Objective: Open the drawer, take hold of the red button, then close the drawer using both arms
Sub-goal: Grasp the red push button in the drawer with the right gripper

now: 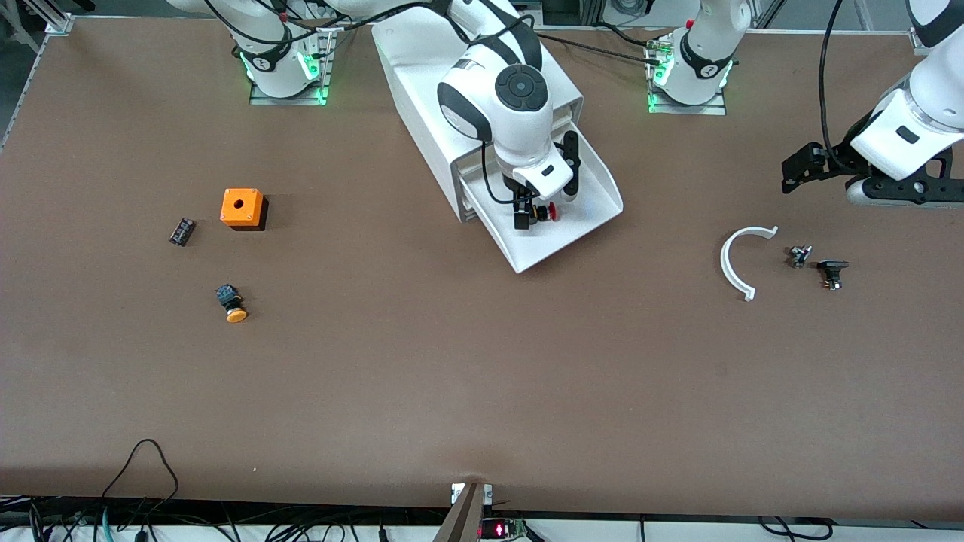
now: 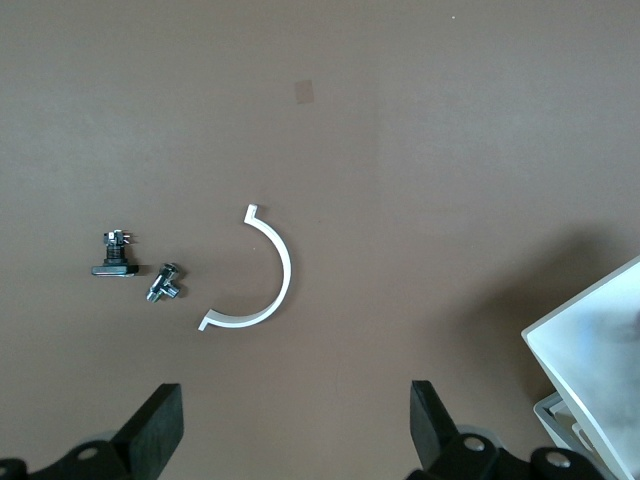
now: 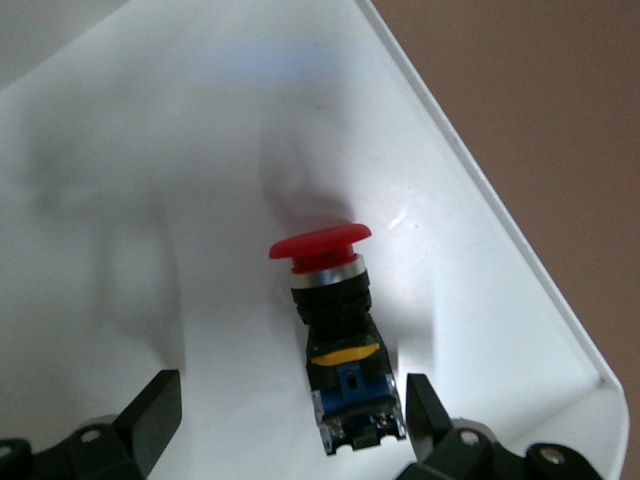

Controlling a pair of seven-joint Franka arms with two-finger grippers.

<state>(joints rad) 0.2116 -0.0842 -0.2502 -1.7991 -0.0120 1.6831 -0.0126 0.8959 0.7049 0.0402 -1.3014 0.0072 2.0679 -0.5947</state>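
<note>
The drawer stands pulled out of the white cabinet toward the front camera. The red-capped button lies on its side on the drawer floor. My right gripper is low in the drawer, open. In the right wrist view the button's dark body lies between the fingers of the right gripper, close to one finger, and I cannot tell whether they touch. My left gripper hangs open and empty over the table at the left arm's end, also seen in its wrist view.
A white curved bracket and two small metal parts lie below the left gripper. An orange box with a hole, an orange-capped button and a small black part lie toward the right arm's end.
</note>
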